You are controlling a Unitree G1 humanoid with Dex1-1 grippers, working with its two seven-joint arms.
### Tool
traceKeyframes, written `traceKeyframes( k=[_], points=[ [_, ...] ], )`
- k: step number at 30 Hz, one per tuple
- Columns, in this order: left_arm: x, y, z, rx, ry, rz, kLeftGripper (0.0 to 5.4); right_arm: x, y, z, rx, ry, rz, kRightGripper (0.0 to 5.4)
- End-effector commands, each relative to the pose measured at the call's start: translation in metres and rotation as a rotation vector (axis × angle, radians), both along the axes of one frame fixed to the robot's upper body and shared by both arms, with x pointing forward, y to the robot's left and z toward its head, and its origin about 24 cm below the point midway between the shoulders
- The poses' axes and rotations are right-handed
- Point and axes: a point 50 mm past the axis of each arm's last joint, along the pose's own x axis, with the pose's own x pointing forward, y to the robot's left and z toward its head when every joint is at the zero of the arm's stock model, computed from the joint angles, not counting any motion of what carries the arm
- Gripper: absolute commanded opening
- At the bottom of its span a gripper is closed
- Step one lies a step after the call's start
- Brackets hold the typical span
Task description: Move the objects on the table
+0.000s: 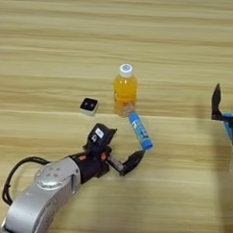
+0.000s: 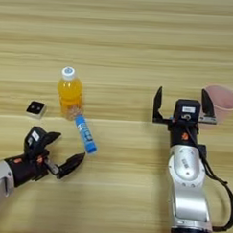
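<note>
I see light-wood plank surface (image 2: 122,32) filling the view. My left tool (image 2: 55,151) gapes open at 7 o'clock of the blue tube (image 2: 85,134). My right tool (image 2: 182,104) stands open at 9 o'clock of the pink cup (image 2: 223,101).

Left gripper (image 1: 118,148) and right gripper (image 2: 182,105) – both fingers spread wide

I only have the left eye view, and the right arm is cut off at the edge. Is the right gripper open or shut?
Observer: Open. The right eye view shows the whole right gripper, its two fingers spread wide and pointing away from the robot.
Operator: Anything near it that I can't see?
Observer: Yes, a pink cup stands mouth up at the far right; the gripper's right finger overlaps its left edge in the picture.
Operator: Where is that relative to the bottle?
Observer: Far to the right of the orange-juice bottle, roughly level with it across the table.
</note>
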Motion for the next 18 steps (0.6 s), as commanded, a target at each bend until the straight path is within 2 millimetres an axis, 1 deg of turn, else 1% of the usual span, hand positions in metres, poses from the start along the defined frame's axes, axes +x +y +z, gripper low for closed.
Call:
traceKeyframes(
  k=[1, 9, 14, 18],
  points=[
    [0.0, -0.004, -0.007, 0.028, 0.058, -0.028, 5.4, 0.004, 0.004, 0.003, 0.004, -0.013, 0.003, 5.38],
    [0.014, -0.008, -0.015, 0.1, 0.085, -0.013, 5.4, 0.005, 0.008, 0.005, 0.012, -0.025, 0.0, 5.38],
    [0.022, -0.003, -0.029, 0.17, 0.129, 0.037, 5.4, 0.005, 0.011, 0.007, 0.016, -0.032, -0.001, 5.38],
    [0.025, -0.004, -0.034, 0.186, 0.14, 0.046, 5.4, 0.004, 0.013, 0.008, 0.018, -0.038, -0.002, 5.38]
  ],
)
